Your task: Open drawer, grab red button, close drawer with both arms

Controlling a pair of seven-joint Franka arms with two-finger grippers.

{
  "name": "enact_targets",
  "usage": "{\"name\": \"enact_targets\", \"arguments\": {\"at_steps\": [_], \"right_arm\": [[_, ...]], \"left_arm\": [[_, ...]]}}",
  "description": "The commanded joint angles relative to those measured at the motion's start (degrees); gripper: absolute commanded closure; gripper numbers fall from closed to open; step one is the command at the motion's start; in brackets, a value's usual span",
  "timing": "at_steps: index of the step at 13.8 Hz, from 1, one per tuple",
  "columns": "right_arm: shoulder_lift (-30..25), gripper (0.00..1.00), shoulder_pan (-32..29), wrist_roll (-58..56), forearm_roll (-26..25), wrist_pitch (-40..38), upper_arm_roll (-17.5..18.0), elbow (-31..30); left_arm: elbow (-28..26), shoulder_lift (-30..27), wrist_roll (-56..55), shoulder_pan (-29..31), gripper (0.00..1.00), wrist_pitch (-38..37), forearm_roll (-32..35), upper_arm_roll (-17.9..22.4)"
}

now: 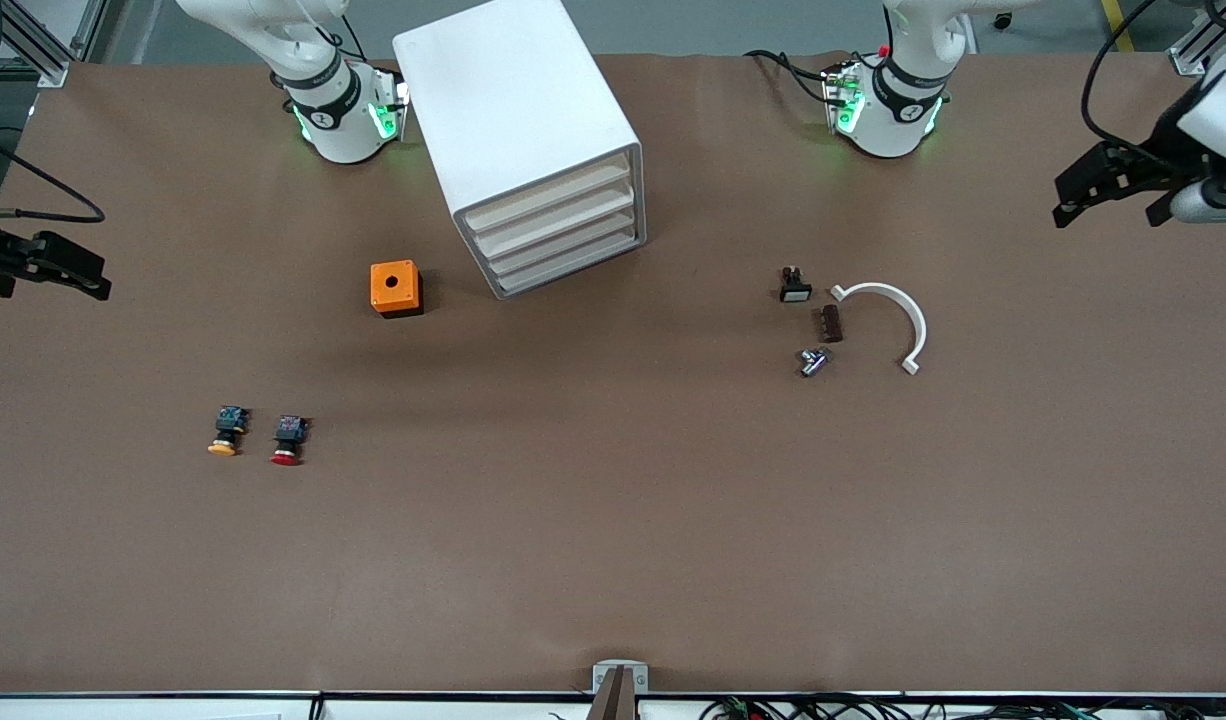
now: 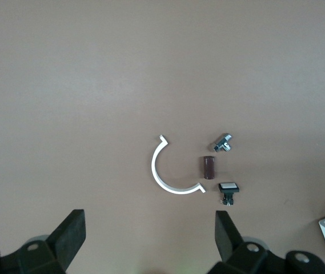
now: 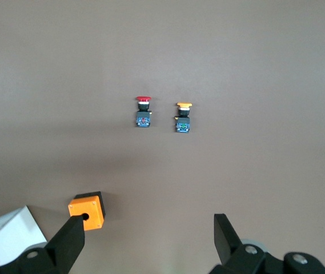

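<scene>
The white cabinet (image 1: 518, 120) stands between the arm bases, and all of its drawers (image 1: 558, 225) are pushed in. The red-capped button (image 1: 288, 440) lies on its side on the table, toward the right arm's end; it also shows in the right wrist view (image 3: 143, 111). My right gripper (image 1: 78, 275) hangs open and empty over the table's edge at the right arm's end, its own view (image 3: 148, 231) showing the two capped buttons and the orange cube on the table below. My left gripper (image 1: 1108, 205) hangs open and empty over the left arm's end, also seen in its own view (image 2: 149, 228).
An orange-yellow-capped twin (image 1: 227, 430) lies beside the red button. An orange cube with a hole (image 1: 395, 288) sits beside the cabinet. Toward the left arm's end lie a white curved piece (image 1: 898, 310), a brown cylinder (image 1: 832, 323), a metal fitting (image 1: 813, 361) and a small black switch (image 1: 795, 287).
</scene>
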Motion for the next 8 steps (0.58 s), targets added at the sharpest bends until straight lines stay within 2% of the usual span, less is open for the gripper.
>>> {"name": "enact_targets", "arguments": {"at_steps": [1, 8], "right_arm": [[-0.35, 0.00, -0.78, -3.28, 0.41, -0.99, 0.70, 0.95], [-0.35, 0.00, -0.95, -3.19, 0.14, -1.43, 0.52, 0.95]], "left_arm": [[-0.98, -1.26, 0.81, 0.90, 0.00, -0.61, -0.69, -0.55], [-1.25, -1.26, 0.55, 0.82, 0.00, -1.58, -0.07, -1.16]]}}
